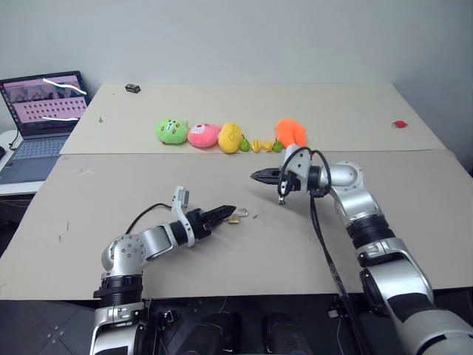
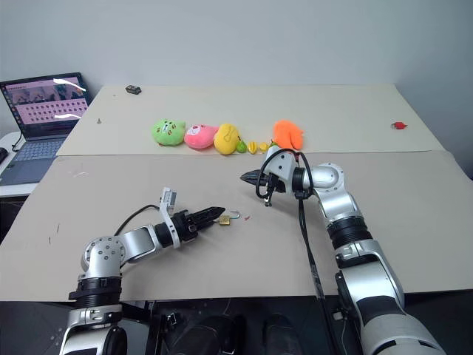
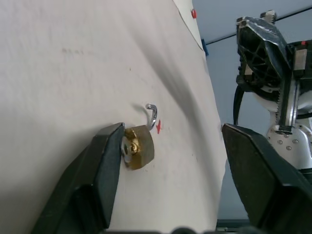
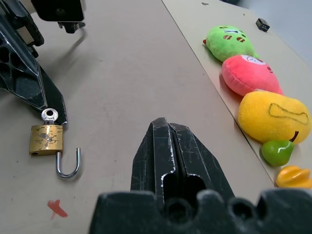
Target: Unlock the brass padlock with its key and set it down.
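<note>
The brass padlock (image 4: 46, 140) lies flat on the tan table (image 1: 148, 185), its silvery shackle (image 4: 68, 165) swung open. A small silver key (image 4: 48, 115) sticks out of its bottom end. My left gripper (image 3: 171, 131) is open and low over the table, with the padlock (image 3: 139, 146) just inside the jaws, its key end against one finger (image 3: 97, 170). The other finger stands well clear. My right gripper (image 1: 260, 176) is shut with nothing in it, hovering above the table a little beyond and to the right of the padlock (image 1: 233, 217).
A row of plush fruits (image 1: 222, 135) lies across the middle of the table behind the grippers. An open laptop (image 1: 41, 111) sits at the far left. A small black object (image 1: 132, 89) and a red one (image 1: 400, 124) lie farther back. A black cable (image 1: 318, 222) hangs from the right arm.
</note>
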{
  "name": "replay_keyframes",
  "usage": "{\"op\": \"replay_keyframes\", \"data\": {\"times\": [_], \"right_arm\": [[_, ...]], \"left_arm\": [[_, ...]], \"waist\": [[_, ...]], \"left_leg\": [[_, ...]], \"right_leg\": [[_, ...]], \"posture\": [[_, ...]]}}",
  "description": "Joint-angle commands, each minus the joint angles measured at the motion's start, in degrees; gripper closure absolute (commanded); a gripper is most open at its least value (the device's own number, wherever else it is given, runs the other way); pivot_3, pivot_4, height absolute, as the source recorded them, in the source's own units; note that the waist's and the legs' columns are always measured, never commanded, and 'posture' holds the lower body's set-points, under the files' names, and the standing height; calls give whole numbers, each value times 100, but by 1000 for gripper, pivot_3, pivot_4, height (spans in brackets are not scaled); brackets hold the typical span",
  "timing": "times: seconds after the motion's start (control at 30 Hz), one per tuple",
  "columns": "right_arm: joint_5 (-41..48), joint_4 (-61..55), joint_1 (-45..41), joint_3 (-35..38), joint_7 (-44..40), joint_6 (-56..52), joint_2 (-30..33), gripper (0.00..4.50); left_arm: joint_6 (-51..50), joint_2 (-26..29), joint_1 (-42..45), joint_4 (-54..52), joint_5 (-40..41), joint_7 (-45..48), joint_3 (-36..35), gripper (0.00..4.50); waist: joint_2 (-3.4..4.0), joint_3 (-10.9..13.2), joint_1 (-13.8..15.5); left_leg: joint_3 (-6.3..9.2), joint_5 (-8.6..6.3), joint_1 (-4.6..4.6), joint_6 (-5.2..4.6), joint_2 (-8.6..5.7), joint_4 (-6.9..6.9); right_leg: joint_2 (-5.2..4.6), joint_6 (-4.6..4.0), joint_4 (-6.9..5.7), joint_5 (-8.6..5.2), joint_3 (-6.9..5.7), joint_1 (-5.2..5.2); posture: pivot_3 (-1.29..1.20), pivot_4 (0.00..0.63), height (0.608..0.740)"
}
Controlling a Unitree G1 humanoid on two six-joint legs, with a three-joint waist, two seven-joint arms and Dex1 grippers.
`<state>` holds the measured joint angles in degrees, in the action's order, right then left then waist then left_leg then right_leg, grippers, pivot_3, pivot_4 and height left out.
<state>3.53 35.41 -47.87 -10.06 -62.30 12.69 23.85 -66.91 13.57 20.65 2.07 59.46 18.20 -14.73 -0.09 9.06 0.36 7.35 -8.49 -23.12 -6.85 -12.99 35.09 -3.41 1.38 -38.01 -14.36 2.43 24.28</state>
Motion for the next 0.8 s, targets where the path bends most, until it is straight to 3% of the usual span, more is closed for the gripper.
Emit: {"op": "replay_keyframes", "data": {"times": [0.03,0.2,0.5,0.7,0.8], "right_arm": [[129,-121,-37,220,-13,-26,163,4500],[297,23,-97,515,115,-214,288,4500],[523,-504,621,1337,1430,-895,325,4500],[773,-1010,1721,2174,2822,-1528,246,4500],[842,-1143,2158,2493,3448,-1807,166,4500]], "left_arm": [[105,311,-221,-587,-122,3,-110,1292],[391,696,-678,-1060,-372,-227,-428,1292],[2407,855,-1409,-1830,-2295,-688,-169,1292],[3504,358,-1998,-2039,-3348,-1505,-299,1292],[4050,119,-2244,-2068,-3936,-1932,-298,1292]], "waist": [[0,0,-1],[0,0,-5],[1,0,53],[1,-1,132],[1,-1,174]], "left_leg": [[0,5,-1,9,0,-1],[0,17,-3,27,0,-13],[-2,-5,0,-8,0,-22],[-4,13,-7,21,0,-29],[-6,-9,-6,-14,0,-32]], "right_leg": [[0,0,1,0,0,1],[0,0,9,0,2,4],[-2,-1,22,0,2,-1],[-3,0,38,0,4,2],[-3,1,43,0,4,1]], "posture": [[0,150,740],[0,150,740],[0,150,740],[0,150,740],[0,150,740]]}}
